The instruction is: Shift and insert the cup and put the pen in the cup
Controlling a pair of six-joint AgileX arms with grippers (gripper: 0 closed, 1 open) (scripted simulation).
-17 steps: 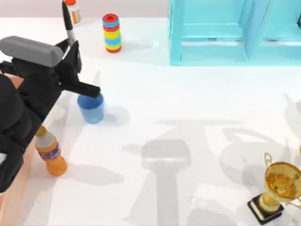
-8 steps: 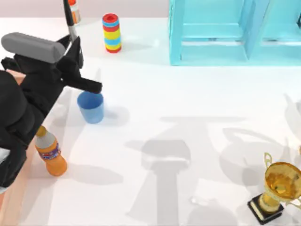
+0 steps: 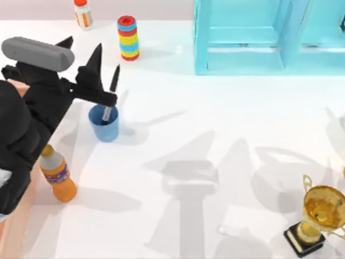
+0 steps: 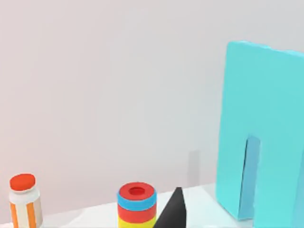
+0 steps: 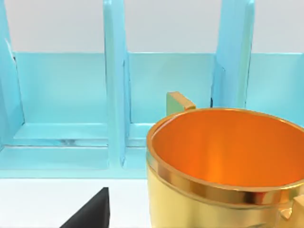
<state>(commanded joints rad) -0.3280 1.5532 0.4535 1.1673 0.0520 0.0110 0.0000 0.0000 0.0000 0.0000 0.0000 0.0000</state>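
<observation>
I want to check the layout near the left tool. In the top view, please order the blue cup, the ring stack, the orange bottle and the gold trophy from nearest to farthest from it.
Measured from the left tool:
1. Blue cup, just below it, with the pen standing inside.
2. Ring stack, toward the table's far edge. It comes close to the cup's distance, so this ranking is tentative.
3. Orange bottle, near the left edge.
4. Gold trophy, at the near right corner.

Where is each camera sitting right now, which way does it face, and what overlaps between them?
Top view: overhead, looking down on left gripper, open above cup holding pen.
Left wrist view: on the left arm, facing ring stack and back wall; one fingertip shows.
Right wrist view: on the right arm, facing trophy; one fingertip shows.
Shared: turquoise shelf.
</observation>
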